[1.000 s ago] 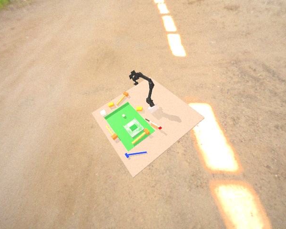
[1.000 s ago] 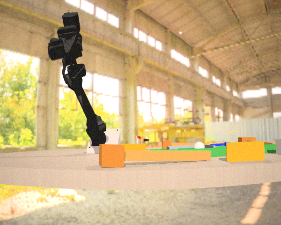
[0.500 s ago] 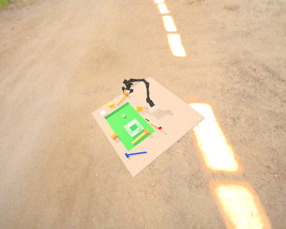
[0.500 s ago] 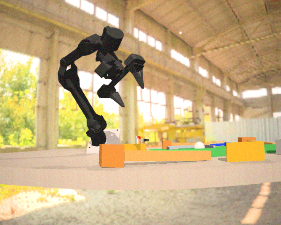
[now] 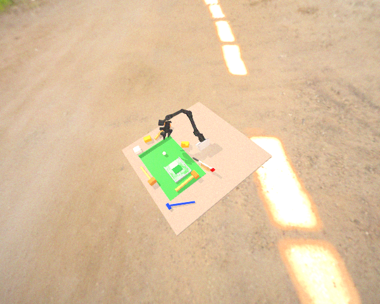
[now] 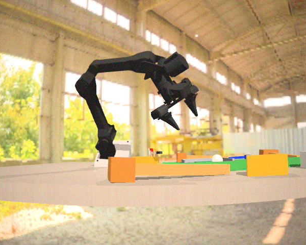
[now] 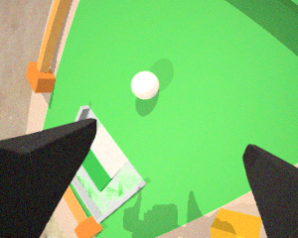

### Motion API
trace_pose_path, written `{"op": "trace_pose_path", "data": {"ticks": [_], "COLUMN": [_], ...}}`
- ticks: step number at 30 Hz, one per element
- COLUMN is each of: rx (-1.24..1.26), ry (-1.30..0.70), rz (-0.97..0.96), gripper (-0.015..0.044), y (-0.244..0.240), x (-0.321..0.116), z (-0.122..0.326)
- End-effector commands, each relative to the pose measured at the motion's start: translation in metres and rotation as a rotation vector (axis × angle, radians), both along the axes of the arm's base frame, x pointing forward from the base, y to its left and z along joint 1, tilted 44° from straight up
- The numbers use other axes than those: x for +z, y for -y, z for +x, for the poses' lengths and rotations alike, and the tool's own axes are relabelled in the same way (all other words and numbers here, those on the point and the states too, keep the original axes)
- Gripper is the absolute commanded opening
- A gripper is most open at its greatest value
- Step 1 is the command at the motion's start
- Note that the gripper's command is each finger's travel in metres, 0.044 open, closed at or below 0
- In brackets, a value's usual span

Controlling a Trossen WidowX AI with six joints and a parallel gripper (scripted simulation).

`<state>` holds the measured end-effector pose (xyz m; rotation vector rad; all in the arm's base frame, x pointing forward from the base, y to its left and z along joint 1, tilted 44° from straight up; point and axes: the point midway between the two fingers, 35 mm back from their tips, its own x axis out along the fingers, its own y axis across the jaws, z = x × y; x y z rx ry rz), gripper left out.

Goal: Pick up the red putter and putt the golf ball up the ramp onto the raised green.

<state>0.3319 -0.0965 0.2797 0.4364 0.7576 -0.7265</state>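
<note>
On tan board (image 5: pixel 235 153), red putter (image 5: pixel 203 164) lies diagonal, head lower-right, gripper (image 5: pixel 165 130) open.

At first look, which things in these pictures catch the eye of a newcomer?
The bright green mat stands out on the tan board, with the white golf ball lying on it. The black arm bends over the mat's far edge, its gripper open and empty above it. The red putter lies untouched beside the mat.
</note>
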Motion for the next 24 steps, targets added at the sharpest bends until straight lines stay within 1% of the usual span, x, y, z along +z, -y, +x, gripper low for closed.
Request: {"op": "trace_pose_path", "data": {"ticks": [1, 5, 8, 12, 18, 24], "rx": [0.232, 0.434, 0.702, 1.057, 1.622, 2.179], "ry": [-0.189, -0.334, -0.516, -0.738, -1.066, -1.377], "rz": [-0.076, -0.14, -0.222, -0.33, -0.492, -0.629], "gripper": [0.044, 0.044, 0.044, 0.044, 0.044, 0.044], "y": [-0.034, -0.063, -0.101, -0.147, -0.21, -0.248], "x": [-0.047, -0.079, -0.12, -0.171, -0.246, -0.309], "z": [0.022, 0.031, 0.034, 0.026, -0.013, -0.072]}}
